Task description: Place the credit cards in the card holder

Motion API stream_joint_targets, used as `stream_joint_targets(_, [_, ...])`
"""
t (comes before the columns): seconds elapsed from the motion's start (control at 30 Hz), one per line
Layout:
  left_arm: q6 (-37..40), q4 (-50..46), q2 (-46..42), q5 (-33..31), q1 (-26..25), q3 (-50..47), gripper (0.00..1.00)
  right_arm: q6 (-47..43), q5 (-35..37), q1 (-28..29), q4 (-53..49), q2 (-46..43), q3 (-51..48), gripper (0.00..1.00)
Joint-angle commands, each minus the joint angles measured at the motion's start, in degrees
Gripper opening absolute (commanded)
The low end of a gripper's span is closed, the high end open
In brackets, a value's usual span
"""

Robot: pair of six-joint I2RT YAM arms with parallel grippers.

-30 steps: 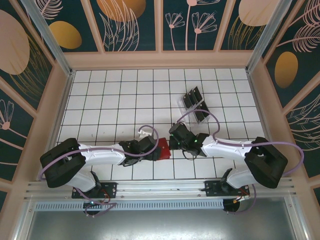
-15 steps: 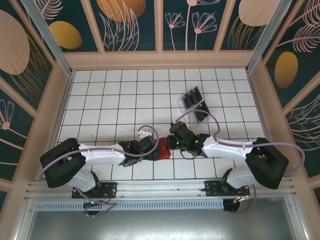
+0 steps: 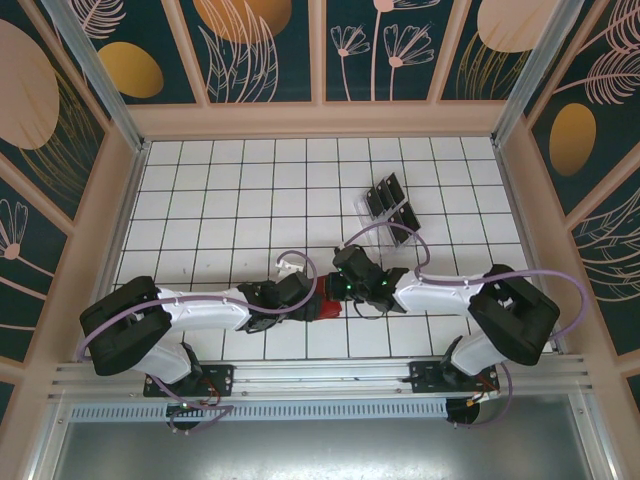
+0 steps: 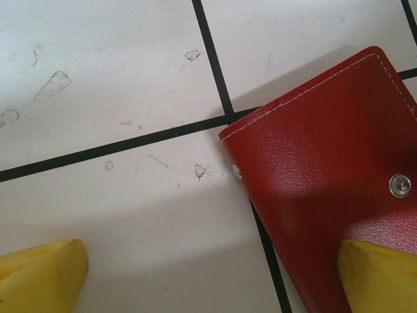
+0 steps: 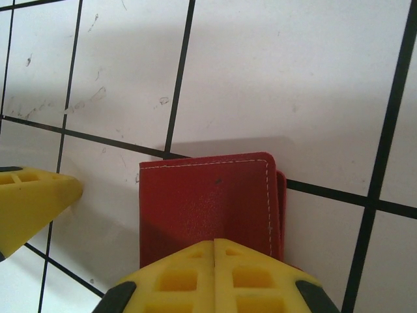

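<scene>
While the card holder (image 5: 208,202) lies folded on the counter (image 5: 313,98), right pincer (image 5: 215,244), shut on nothing, should pin its edge so the wide-open left pincer (image 4: 212,270) can lift the flap.

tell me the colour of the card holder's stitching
White, on the red card holder; clearest in the right wrist view.

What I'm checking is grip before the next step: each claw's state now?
Left claw: open, one finger over the red wallet.
Right claw: closed, tips over the wallet, gripping nothing that shows.
</scene>
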Motion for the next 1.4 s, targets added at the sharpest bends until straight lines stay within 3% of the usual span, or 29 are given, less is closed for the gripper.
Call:
stream_joint_targets(0.0, [-0.6,-0.7,0.7,0.1,0.2,-1.7,0.98,1.0,-0.4,0.4,2.5,1.5,-0.4,0.0])
stream_joint_targets(0.4, [-0.7,0.0,0.7,0.5,0.1,-2.0,0.97,1.0,-0.9,0.2,4.6,6.9,-0.5,0.0])
stream_joint_targets(0.97, [-0.6,0.2,1.5,0.6,0.1,-1.7,0.97,1.5,-0.2,1.3,2.7,1.3,-1.7,0.0])
stream_joint_targets(1.37, [-0.7,0.1,1.6,0.8,0.1,-1.4,0.97,1.7,-0.4,1.4,4.6,5.8,-2.9,0.0])
